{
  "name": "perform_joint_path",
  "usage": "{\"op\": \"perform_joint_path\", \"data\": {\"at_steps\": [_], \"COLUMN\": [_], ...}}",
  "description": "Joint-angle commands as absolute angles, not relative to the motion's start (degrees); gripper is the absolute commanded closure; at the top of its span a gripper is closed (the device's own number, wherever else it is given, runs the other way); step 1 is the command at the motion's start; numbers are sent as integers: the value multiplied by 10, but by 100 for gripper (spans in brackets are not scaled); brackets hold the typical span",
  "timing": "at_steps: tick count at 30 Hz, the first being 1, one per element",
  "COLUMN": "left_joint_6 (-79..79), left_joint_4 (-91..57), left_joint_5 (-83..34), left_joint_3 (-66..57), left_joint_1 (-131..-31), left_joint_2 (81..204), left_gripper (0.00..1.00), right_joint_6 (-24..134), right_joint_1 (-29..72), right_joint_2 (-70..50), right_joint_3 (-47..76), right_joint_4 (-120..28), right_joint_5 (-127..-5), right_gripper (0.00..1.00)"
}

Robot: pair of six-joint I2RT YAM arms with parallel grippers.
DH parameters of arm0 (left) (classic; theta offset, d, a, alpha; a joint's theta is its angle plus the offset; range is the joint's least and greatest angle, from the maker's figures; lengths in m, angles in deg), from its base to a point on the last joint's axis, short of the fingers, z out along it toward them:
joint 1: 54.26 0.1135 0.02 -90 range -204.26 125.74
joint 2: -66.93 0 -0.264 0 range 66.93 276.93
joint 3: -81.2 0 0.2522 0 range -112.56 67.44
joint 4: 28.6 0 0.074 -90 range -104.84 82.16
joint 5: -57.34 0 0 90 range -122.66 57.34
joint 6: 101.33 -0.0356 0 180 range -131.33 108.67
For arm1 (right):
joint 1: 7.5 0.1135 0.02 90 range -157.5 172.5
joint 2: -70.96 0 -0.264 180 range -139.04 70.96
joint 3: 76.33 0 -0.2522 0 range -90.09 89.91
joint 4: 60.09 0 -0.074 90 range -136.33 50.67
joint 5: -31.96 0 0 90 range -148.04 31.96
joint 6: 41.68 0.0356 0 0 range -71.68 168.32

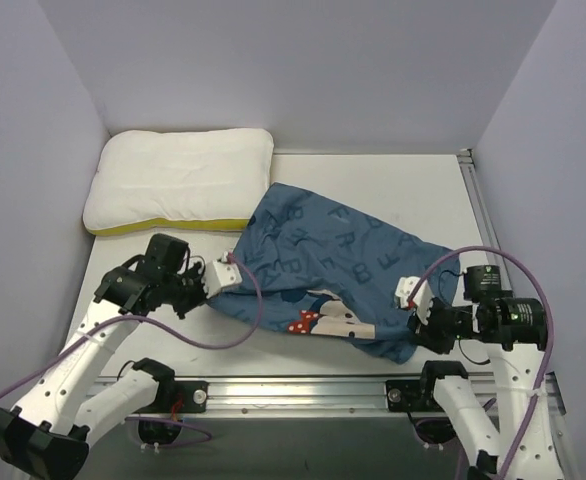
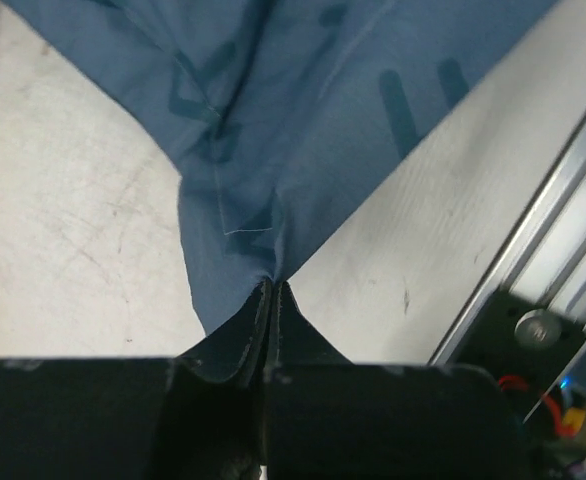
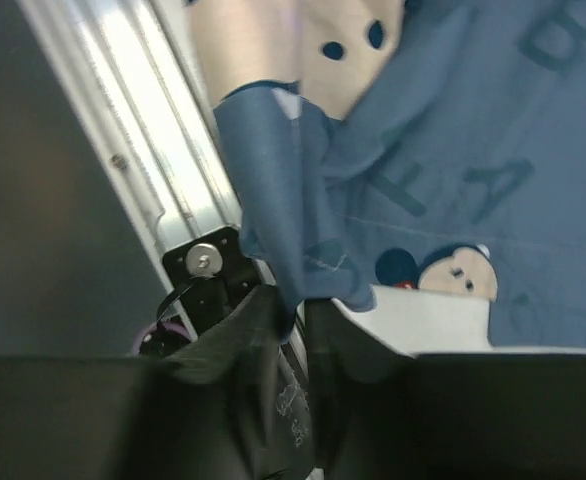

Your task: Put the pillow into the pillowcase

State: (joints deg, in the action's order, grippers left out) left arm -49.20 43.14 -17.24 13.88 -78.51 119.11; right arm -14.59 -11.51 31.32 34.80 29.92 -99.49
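Our left gripper [image 2: 273, 293] clamps the pillowcase [image 1: 338, 265] at its near-left corner, and our right gripper [image 3: 295, 300] pinches its near-right hem. The case is rumpled mid-bench [image 1: 393, 190], with the pillow [image 1: 178, 180] just beside it in the far-left corner.

We see a white surface [image 1: 393, 190] boxed in by three plain, pale lavender walls: a back wall [image 1: 293, 70], a left wall [image 1: 23, 150] and a right wall [image 1: 563, 130]. An aluminium rail [image 1: 303, 392] runs along its near edge, a second rail [image 1: 476, 195] along its right side. Up close, we find the surface faintly scuffed; the light is soft and even.
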Motion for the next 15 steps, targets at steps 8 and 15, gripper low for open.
{"op": "perform_joint_path", "data": {"at_steps": [8,15], "left_joint_6": [-802,-725], "left_joint_4": [611,591], "left_joint_5": [-162,-202], "left_joint_3": [208,207], "left_joint_1": [-782,-781], "left_joint_2": [1102,1116], "left_gripper": [100,50], "right_joint_6": [40,134], "right_joint_1": [326,130], "right_joint_2": [233,89], "right_joint_3": [347,251], "right_joint_4": [315,160], "right_joint_5": [-908,-928], "right_gripper": [9,10]}}
